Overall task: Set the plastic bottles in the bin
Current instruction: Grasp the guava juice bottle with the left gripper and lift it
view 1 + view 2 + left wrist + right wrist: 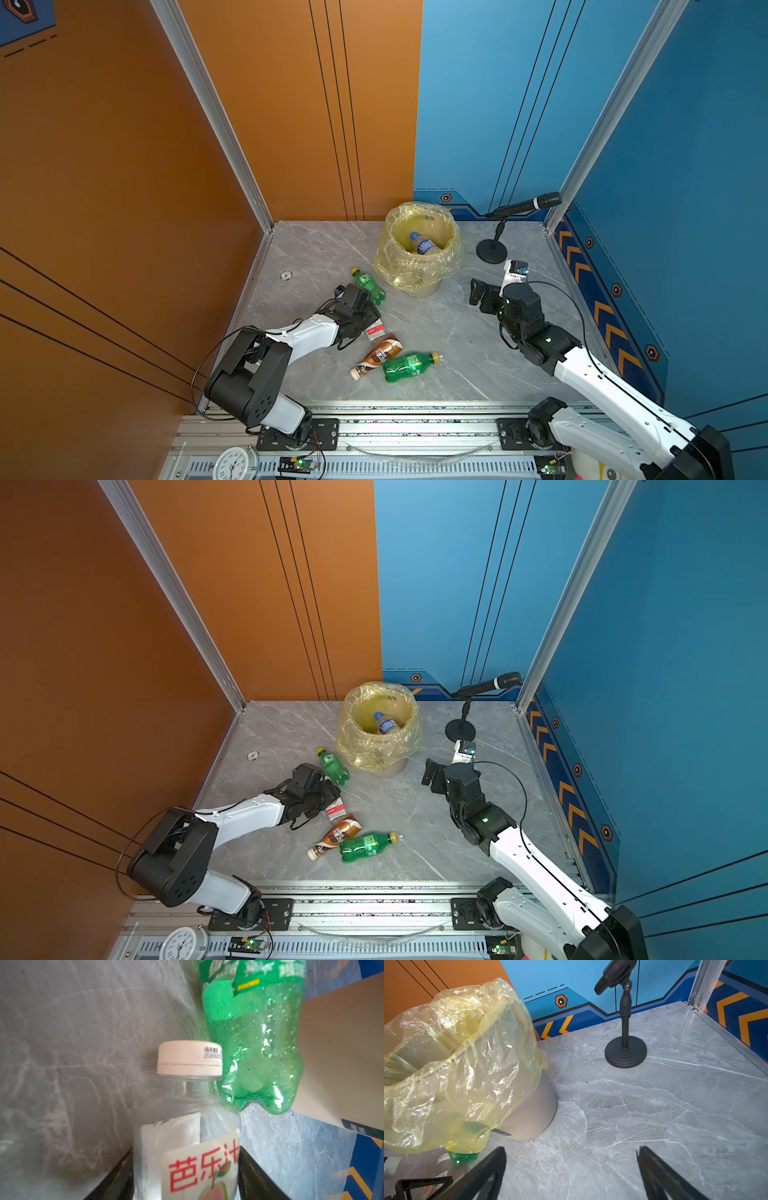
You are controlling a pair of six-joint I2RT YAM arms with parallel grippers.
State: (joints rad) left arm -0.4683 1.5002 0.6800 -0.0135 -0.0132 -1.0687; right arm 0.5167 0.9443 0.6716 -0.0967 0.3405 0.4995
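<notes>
**Bottles: one gripped, one in the bin, three loose on the bench**

Left of the bench's [436, 324] middle, the white-capped bottle [187, 1126], labelled in red characters, sits between the fingers of the left gripper [186, 1149]. The pincer is narrowed onto it, with a black finger against each side. Whether the bottle rests on the surface cannot be told.

Its cap lies just beside the base of a green bottle [369, 284], which has a yellow cap and lies at the foot of the bin [419, 289]. Contact between cap and base cannot be told.

The bin stands near the middle of the far edge, a yellow bag [467, 1064] draped over its rim, with a blue-capped bottle [422, 243] inside.

Toward the front edge, the brown-and-white bottle [376, 356] and the second green bottle [409, 366] lie against each other.

The right gripper [572, 1148] hovers with its pincer wide and holding nothing. It is over bare bench to the right of the bin, near the microphone stand [492, 251] by the far right corner.
</notes>
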